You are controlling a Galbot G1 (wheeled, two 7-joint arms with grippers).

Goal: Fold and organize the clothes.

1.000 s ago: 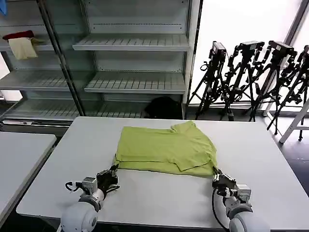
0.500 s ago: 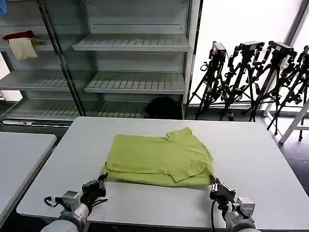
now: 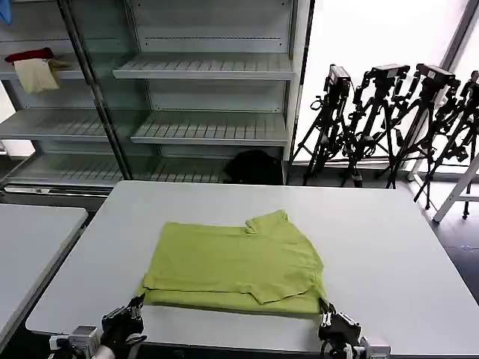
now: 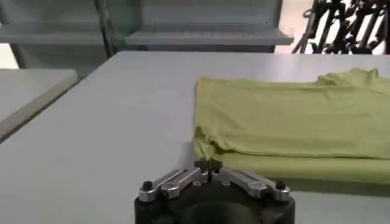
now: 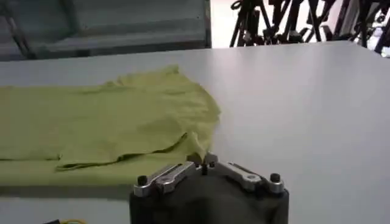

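Here, the left end effector [image 3: 137,309] pinches the near-left corner of the T-shirt [image 3: 236,260]; you see its jaws closed on the hem. The shirt lies folded on the counter [image 3: 389,247], long axis left to right, just beyond both arms. The right end effector [image 3: 325,310] grips the near-right corner likewise.

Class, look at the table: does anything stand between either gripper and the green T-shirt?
Nothing visible does. The left gripper is shut on the T-shirt at its near left corner, and the right gripper is shut on its near right corner. Around the shirt lies bare table.
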